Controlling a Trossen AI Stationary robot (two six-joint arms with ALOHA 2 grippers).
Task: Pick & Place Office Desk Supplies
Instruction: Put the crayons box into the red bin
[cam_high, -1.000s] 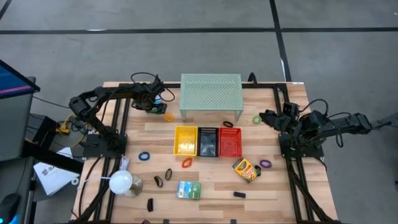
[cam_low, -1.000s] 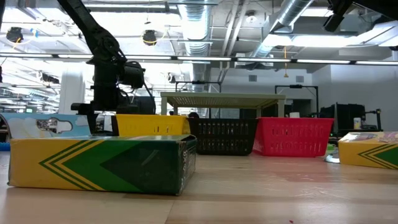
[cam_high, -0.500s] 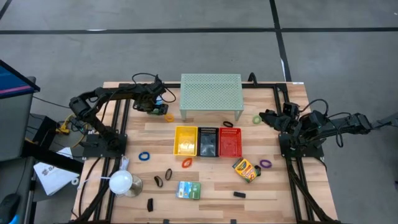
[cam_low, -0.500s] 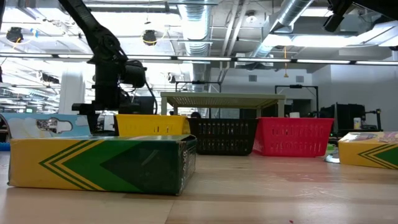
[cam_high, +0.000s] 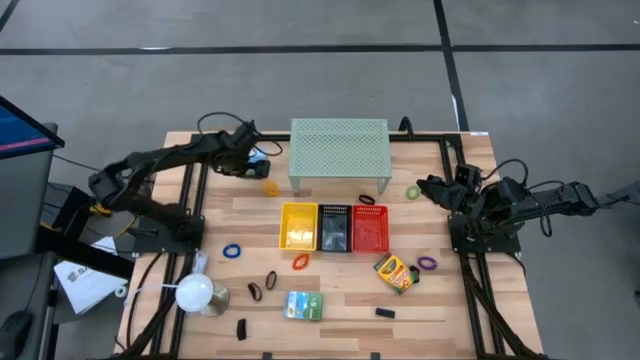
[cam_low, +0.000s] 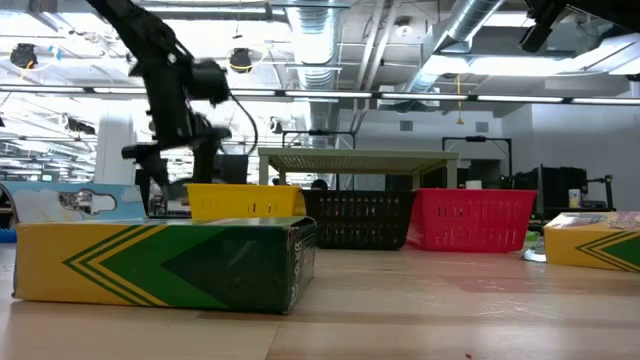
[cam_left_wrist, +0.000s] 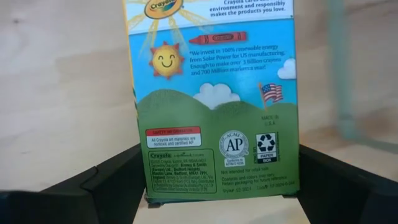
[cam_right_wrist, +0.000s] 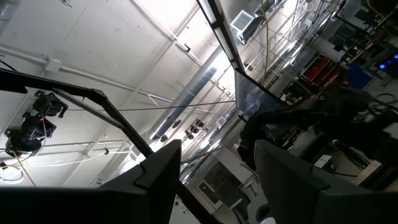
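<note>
Clearly left end effector (cam_left_wrist: 217, 186) clamps crayon box (cam_left_wrist: 214, 99) (long axis along fingers); lifted.

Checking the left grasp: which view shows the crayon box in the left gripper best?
Left wrist view: the crayon box fills the picture, back panel readable, between the left gripper fingers. High view shows only a small patch at the gripper. In the low view the held box isn't distinguishable. Right wrist view shows mostly ceiling.

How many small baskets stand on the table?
3. They stand side by side in one row near the mesh shelf: the yellow basket toward the left arm's side, the black basket in the middle, the red basket toward the right arm's side. None seems hidden.
</note>
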